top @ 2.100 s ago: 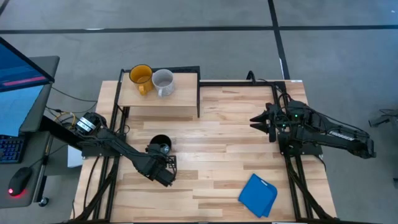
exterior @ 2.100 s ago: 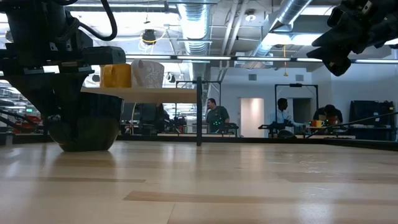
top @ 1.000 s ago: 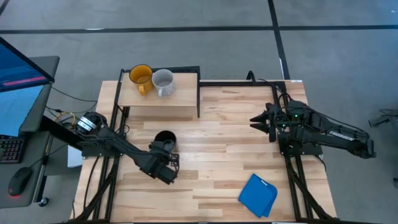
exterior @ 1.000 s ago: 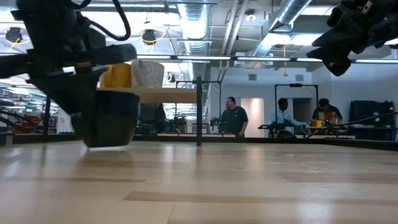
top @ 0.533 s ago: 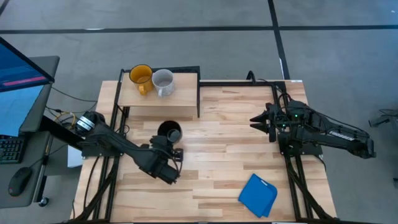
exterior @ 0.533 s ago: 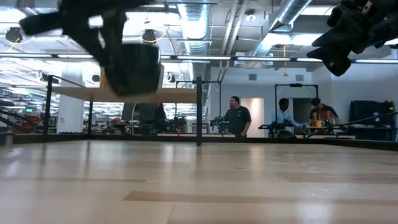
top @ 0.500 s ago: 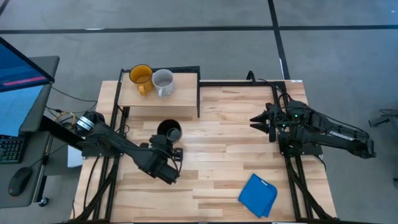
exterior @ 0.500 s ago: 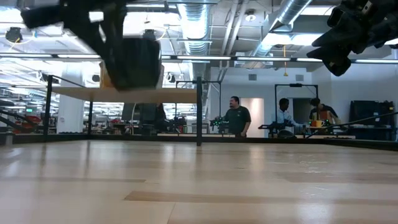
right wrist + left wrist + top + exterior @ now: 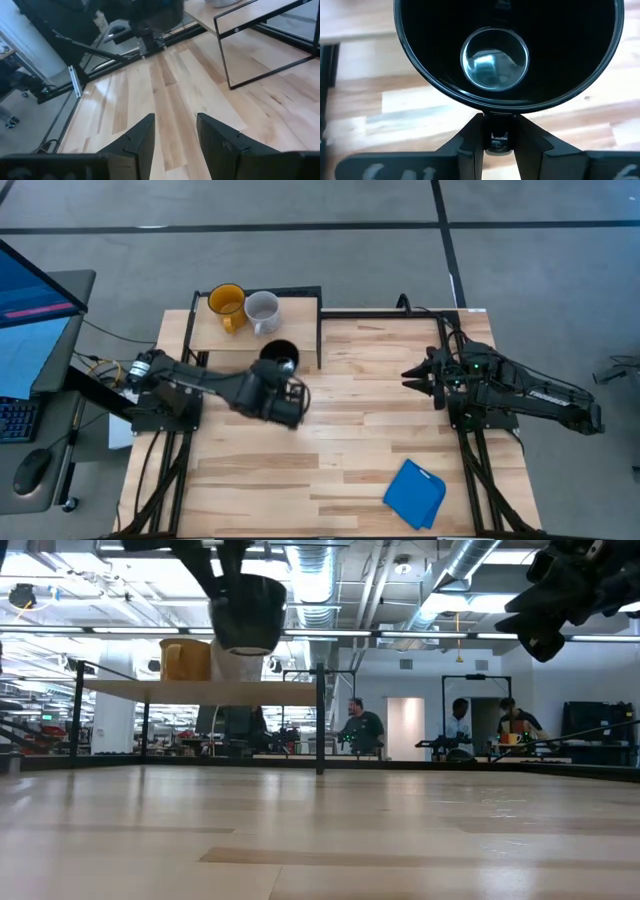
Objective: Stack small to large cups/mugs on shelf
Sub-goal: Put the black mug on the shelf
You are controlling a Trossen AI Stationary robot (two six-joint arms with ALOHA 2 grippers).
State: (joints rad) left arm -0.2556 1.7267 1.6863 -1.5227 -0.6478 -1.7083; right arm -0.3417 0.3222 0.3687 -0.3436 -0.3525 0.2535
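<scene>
I saw the slatted wooden table (image 9: 350, 430) carrying two things directly: the shelf (image 9: 300, 356), standing on its black metal legs at the far left corner, and a blue folded cloth (image 9: 415, 493) lying near the front edge on the right side, well apart from the shelf. On the shelf's light-wood top sat the yellow-orange mug (image 9: 226, 303) and the pale grey-white mug (image 9: 262, 311), just beside each other along its back edge.
</scene>
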